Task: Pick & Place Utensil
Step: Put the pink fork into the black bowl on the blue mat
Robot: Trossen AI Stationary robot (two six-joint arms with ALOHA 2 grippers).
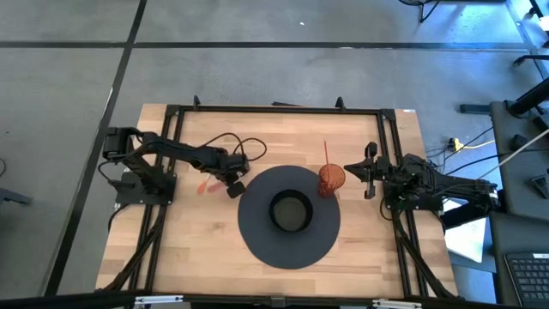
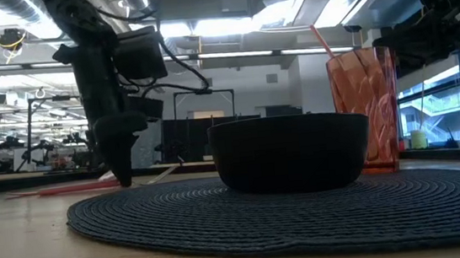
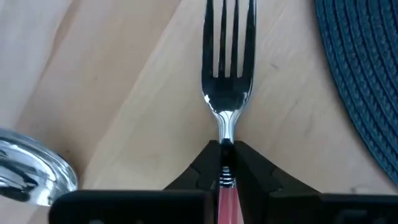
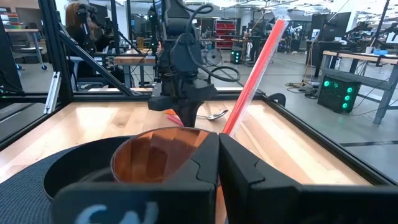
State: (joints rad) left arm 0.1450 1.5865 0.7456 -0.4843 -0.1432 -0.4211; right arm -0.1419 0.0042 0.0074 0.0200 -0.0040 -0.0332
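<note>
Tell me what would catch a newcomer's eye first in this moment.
The big round dark placemat in the table's middle, with a black bowl at its centre. At its right edge stands an orange tumbler holding a red straw. Just off its left edge, the left tool is shut on a red-handled fork.

A robotics lab or workshop, by the look of it; the wooden table (image 1: 214,257) stands on grey concrete floor (image 1: 257,77) marked with dark lines; at about 3 o'clock from the table sit a desk with a keyboard (image 1: 527,279) and trailing cables (image 1: 467,146); beyond the table show metal frames (image 4: 62,56), benches, equipment with green lights (image 4: 339,90), ceiling ducts (image 2: 201,0), large windows (image 2: 448,108), and a person (image 4: 81,22) among the racks.
</note>
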